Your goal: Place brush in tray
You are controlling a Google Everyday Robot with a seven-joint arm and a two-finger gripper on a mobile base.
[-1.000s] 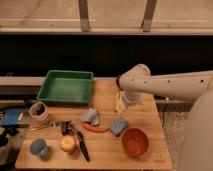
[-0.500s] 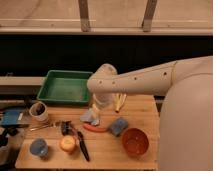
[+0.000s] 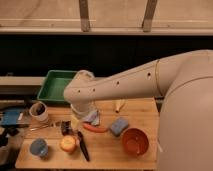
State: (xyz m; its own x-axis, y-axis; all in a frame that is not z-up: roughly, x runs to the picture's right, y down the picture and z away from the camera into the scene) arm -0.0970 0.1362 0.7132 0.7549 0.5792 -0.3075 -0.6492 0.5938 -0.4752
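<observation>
gripper (image 3: 82,120) spread open, empty, just behind the brush (image 3: 83,146); tray (image 3: 56,86) further behind brush, at table (image 3: 106,151) back edge; i see bare wood right of brush.

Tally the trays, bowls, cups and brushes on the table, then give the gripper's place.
Trays: 1, the green tray
Bowls: 1, the orange bowl
Cups: 2, the white cup and the blue cup
Brushes: 1, the dark brush
Total: 5
Not counted: the round orange-yellow thing, kind unclear.
The gripper hangs between the tray and the brush.
</observation>
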